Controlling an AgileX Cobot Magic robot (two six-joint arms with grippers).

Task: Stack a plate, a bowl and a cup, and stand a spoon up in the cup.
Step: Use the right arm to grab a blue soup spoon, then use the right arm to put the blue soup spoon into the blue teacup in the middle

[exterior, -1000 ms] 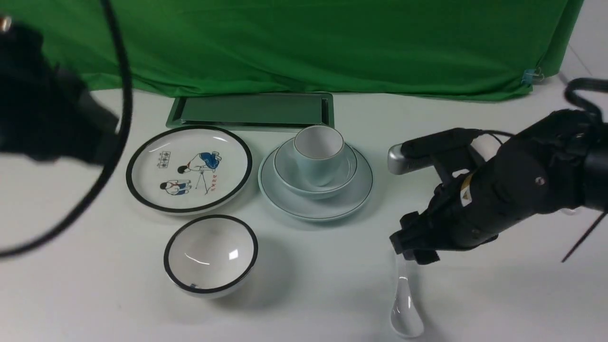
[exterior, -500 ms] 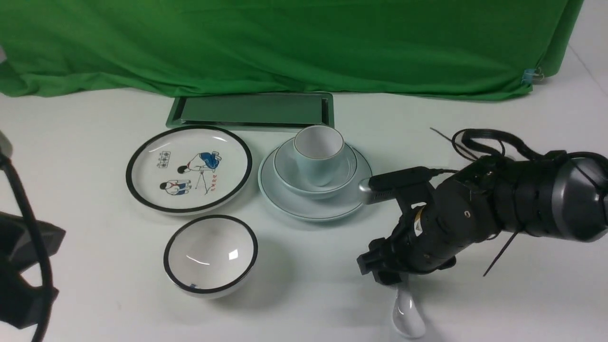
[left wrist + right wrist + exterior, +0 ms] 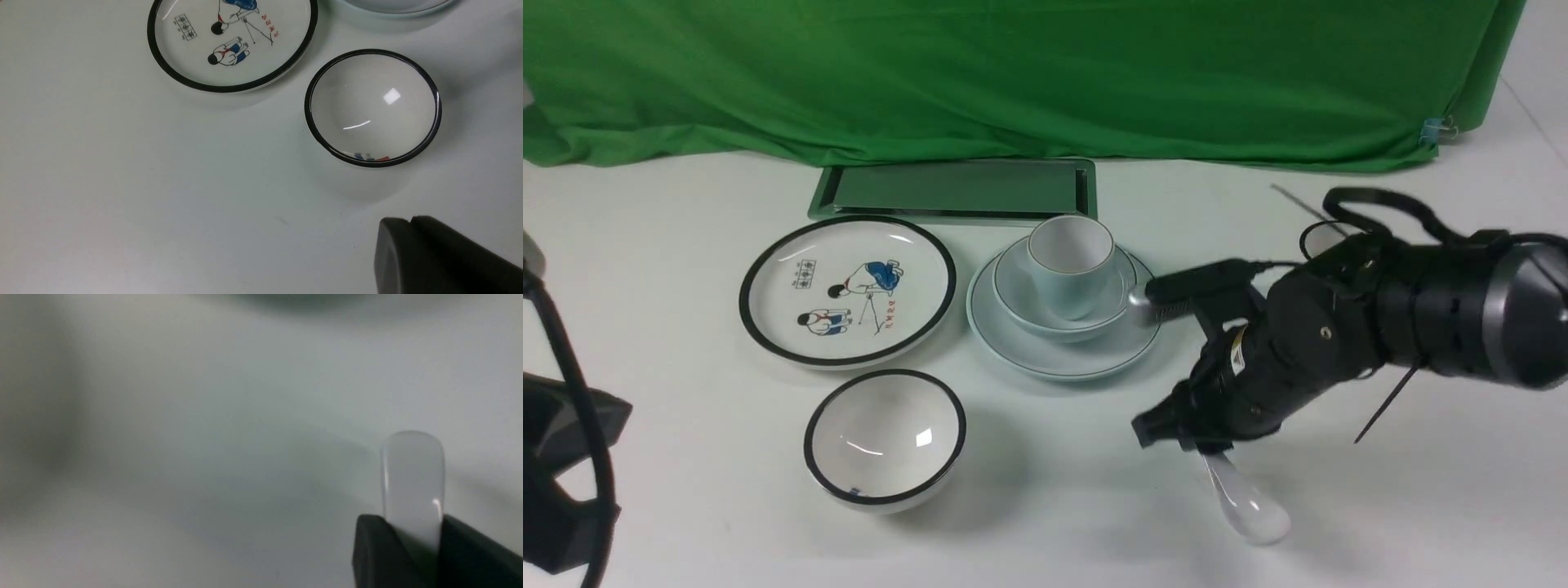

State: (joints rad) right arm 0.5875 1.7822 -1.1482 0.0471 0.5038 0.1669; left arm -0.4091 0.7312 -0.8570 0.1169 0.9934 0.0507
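The right claw (image 3: 1188,437) is clamped on the handle of the white ceramic soup spoon (image 3: 1245,500). In the right wrist view its two black fingers (image 3: 376,547) press either side of the handle, and the spoon (image 3: 412,486) juts out past the tips of the claw (image 3: 410,523). From the front, the spoon's scoop hangs tilted below the claw, slightly to its right and nearer the robot. It is blurred, so whether it clears the white table (image 3: 686,204) cannot be told. Beyond the claw and to its left stands the stack: the pale plate (image 3: 1045,359) on the table, the shallow pale bowl (image 3: 1021,306) in it, and the handleless cup (image 3: 1070,261) upright in the bowl. Further left of the claw lie the cartoon plate (image 3: 915,278) and the black-rimmed bowl (image 3: 886,437), well apart from it. The left claw (image 3: 429,253) shows two dark fingers, just beside the black-rimmed bowl (image 3: 372,107), and it is closed.
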